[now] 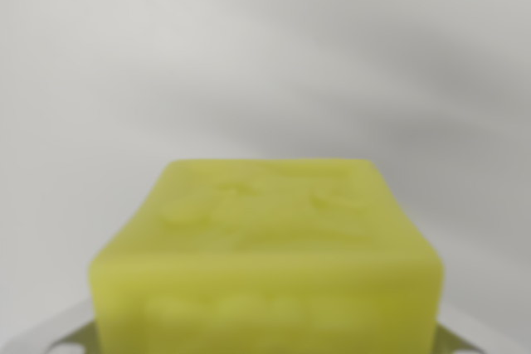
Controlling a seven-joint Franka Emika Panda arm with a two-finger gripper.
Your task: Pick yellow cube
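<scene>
The yellow cube fills the bottom middle of the wrist view, very close to the camera and out of focus. Faint raised marks show on its top face and front face. Slivers of metal finger show at the wrist view's lower left and lower right, pressed against the cube's two sides. My gripper sits around the cube and looks shut on it. The fingertips are mostly hidden behind the cube and cut off by the bottom edge.
Behind the cube there is only a plain pale grey surface, blurred, with soft shadow bands across the upper right.
</scene>
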